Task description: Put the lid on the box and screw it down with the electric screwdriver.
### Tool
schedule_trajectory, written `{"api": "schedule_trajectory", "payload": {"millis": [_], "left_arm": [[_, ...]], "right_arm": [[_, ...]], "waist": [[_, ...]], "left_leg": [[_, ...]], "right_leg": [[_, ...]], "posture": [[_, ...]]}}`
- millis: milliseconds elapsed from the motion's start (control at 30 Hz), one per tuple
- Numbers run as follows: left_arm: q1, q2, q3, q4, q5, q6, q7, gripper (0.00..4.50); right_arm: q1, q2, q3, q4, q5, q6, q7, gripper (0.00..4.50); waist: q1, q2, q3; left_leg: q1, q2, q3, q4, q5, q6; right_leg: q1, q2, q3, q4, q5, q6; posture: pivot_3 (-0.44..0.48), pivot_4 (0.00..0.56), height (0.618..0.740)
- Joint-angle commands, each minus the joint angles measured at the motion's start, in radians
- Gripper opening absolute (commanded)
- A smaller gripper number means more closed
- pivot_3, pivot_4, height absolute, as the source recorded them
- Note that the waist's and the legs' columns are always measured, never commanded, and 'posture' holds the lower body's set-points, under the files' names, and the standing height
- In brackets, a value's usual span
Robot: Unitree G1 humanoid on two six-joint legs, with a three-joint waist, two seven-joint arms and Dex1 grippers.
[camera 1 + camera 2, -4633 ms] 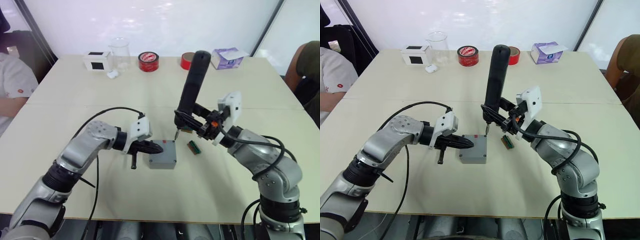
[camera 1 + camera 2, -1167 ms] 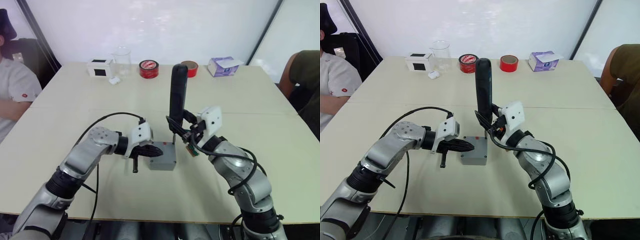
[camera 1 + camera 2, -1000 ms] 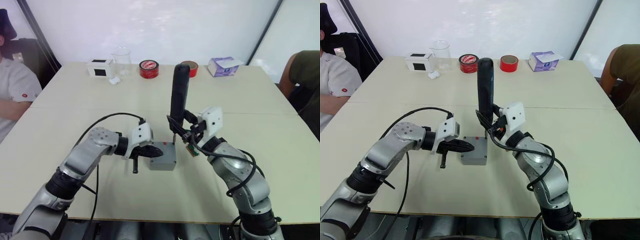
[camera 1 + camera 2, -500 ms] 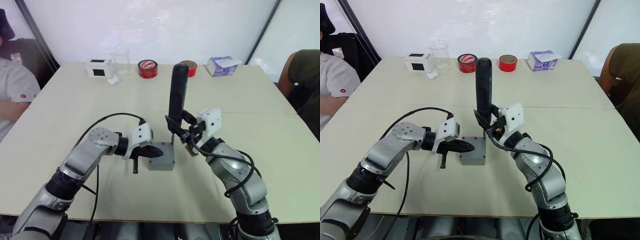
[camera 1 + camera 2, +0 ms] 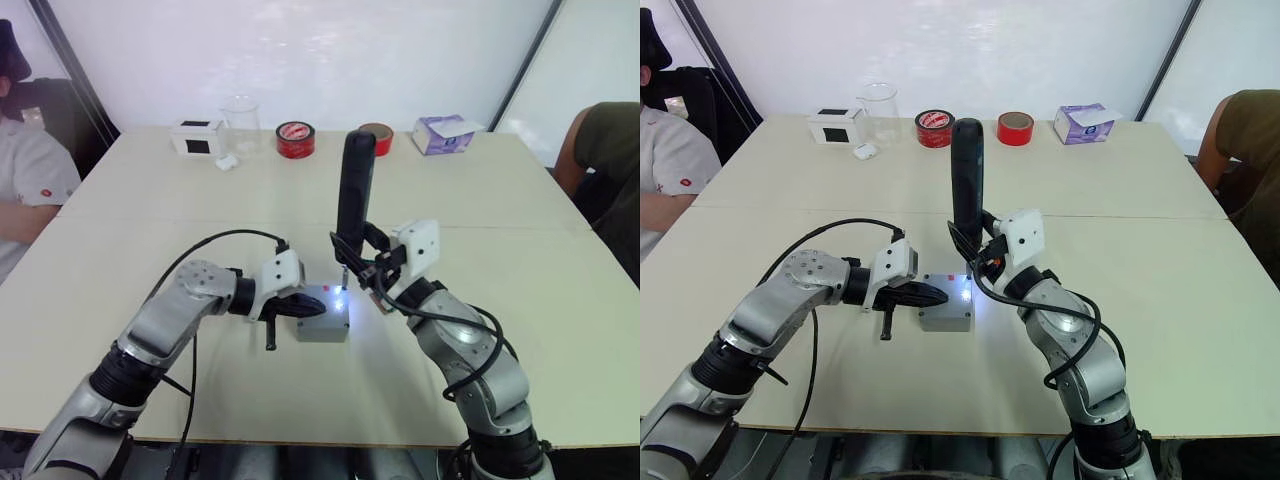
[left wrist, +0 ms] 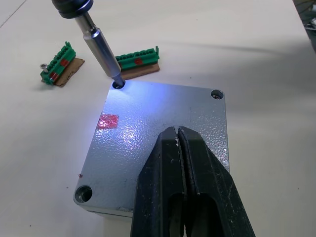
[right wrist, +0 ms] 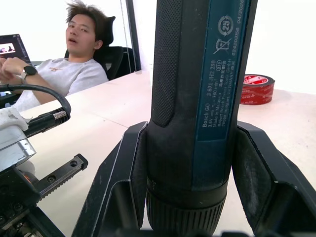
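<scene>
Screwdriver, marked "Bosch GO", clamped upright in the right gripper; left gripper pressed together on the lid.

Head stereo: I look down across table | left wrist: close over lid | right wrist: close behind screwdriver

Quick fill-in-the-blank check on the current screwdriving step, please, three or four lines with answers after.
1. The right gripper holds the screwdriver nearly ____.
2. Its bit sits in a ____ screw hole of the lid.
3. The left gripper, fingers shut, presses down on the ____.
4. Beside the box lie two ____ terminal strips.

Answers: upright; corner; lid; green
</scene>
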Motion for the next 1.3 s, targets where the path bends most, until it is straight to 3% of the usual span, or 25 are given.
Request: {"api": "schedule_trajectory", "payload": {"millis": [33,600,733,867,1000,1100,1167,1300], "left_arm": [[0.03,0.011,-0.045,0.038,0.041,0.016,0.001,0.0],[0.034,0.01,-0.054,0.046,0.045,-0.005,-0.004,0.0],[0.029,0.003,-0.059,0.066,0.05,-0.017,-0.006,0.0],[0.041,0.0,-0.048,0.064,0.034,-0.019,-0.01,0.0],[0.055,-0.021,0.012,0.046,-0.041,0.021,-0.007,0.0],[0.027,-0.085,0.169,0.017,-0.207,0.122,0.044,0.0],[-0.002,-0.096,0.249,-0.014,-0.295,0.204,0.067,0.0],[-0.006,-0.042,0.312,-0.107,-0.405,0.31,0.054,0.0]], "right_arm": [[0.058,-0.012,0.029,0.059,-0.007,0.06,0.009,1.83],[0.024,-0.038,-0.02,-0.001,0.017,0.05,0.038,1.83],[-0.074,-0.102,-0.123,-0.111,0.139,0.129,0.09,1.83],[-0.21,-0.184,-0.276,-0.176,0.373,0.283,0.108,1.83],[-0.376,-0.272,-0.444,-0.109,0.649,0.432,0.053,1.83],[-0.479,-0.392,-0.583,0.1,0.85,0.616,-0.041,1.83],[-0.516,-0.515,-0.609,0.247,0.953,0.789,-0.067,1.83],[-0.564,-0.678,-0.576,0.427,0.978,1.011,-0.067,1.83]], "waist": [[0.0,0.0,-0.001],[0.001,0.002,-0.006],[0.002,0.005,-0.003],[0.003,0.009,0.003],[0.002,0.013,0.012],[0.005,0.012,0.015],[0.006,0.008,0.018],[0.001,0.009,0.022]], "left_leg": [[0.0,0.0,0.0,-0.001,0.0,0.0],[0.001,0.0,0.0,-0.012,0.0,0.0],[-0.001,0.0,0.0,-0.012,0.0,0.0],[-0.003,-0.001,0.0,-0.012,0.0,0.0],[-0.005,-0.004,0.001,-0.012,0.0,0.0],[-0.008,-0.004,0.0,-0.013,0.0,0.0],[-0.017,-0.004,-0.002,-0.011,0.0,0.0],[-0.03,-0.008,-0.001,-0.01,0.001,0.0]], "right_leg": [[-0.001,0.0,0.0,-0.001,0.0,0.0],[0.001,-0.001,-0.001,-0.011,0.0,-0.002],[0.0,-0.001,-0.002,-0.011,0.0,-0.002],[-0.001,-0.003,-0.002,-0.011,0.0,-0.002],[-0.003,-0.006,-0.002,-0.011,0.0,-0.002],[-0.005,-0.006,-0.003,-0.011,0.0,-0.002],[-0.013,-0.007,-0.005,-0.011,0.001,-0.002],[-0.024,-0.01,-0.005,-0.01,0.003,0.002]], "posture": [[0.0,0.15,0.74],[0.0,0.15,0.74],[0.0,0.15,0.74],[0.0,0.15,0.74],[0.0,0.15,0.74],[0.0,0.15,0.74],[0.0,0.15,0.74],[0.0,0.15,0.74]]}}
